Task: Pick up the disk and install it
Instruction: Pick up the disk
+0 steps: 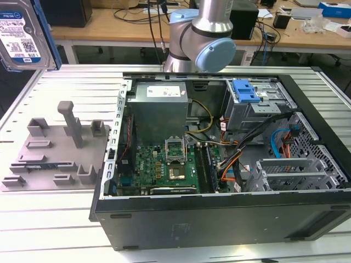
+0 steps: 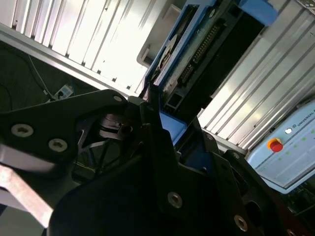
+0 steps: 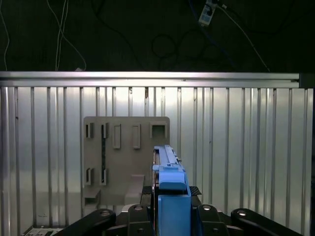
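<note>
Over the ribbed surface (image 3: 236, 147), near the grey fixture (image 3: 123, 157), the pincer (image 3: 171, 192) is closed on the disk (image 3: 170, 169) and holds it aloft by its blue frame edge: stiff, dense, likely shock-sensitive, so best gripped there and not on the label face.

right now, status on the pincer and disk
Pincer shut on the disk. Disk aloft near the grey fixture plate, outside the computer case. No obstruction seen.

My exterior view sits high, angled down at the open PC case (image 1: 219, 211) on the ribbed table (image 1: 66, 87). First wrist view faces straight down past the disk (image 3: 170, 182) onto the grey fixture (image 3: 123, 157) (exterior has it too, at its left). Second wrist view is tight, oblique along the gripper (image 2: 155, 110). All three catch table and disk.
</note>
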### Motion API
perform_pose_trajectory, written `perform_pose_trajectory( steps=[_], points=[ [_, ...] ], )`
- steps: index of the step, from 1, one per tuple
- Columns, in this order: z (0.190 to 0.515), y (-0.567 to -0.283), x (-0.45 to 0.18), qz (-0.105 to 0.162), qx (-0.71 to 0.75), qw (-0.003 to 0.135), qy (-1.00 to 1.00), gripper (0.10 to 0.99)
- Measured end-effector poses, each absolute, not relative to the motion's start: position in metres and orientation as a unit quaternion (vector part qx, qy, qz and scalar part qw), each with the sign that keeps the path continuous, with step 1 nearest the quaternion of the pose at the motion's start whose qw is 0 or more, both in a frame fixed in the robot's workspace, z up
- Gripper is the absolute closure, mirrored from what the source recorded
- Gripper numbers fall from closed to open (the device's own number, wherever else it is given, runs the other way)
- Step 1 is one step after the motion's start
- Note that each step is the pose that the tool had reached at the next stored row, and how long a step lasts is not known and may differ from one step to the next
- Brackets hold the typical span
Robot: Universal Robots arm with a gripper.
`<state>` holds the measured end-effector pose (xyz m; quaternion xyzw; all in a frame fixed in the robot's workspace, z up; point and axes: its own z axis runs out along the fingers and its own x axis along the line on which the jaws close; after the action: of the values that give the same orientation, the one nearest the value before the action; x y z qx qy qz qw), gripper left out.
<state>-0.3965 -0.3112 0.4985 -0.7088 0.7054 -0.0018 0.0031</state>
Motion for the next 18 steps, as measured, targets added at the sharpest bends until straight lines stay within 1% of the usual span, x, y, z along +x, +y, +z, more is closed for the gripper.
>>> perform_pose_trajectory(
  steps=[10,18],
  points=[
    [0.501,-0.338,-0.385,-0.002,-0.709,-0.005,0.705,0.722],
    [0.502,-0.366,-0.362,0.003,-0.709,-0.013,0.705,0.722]
  ],
)
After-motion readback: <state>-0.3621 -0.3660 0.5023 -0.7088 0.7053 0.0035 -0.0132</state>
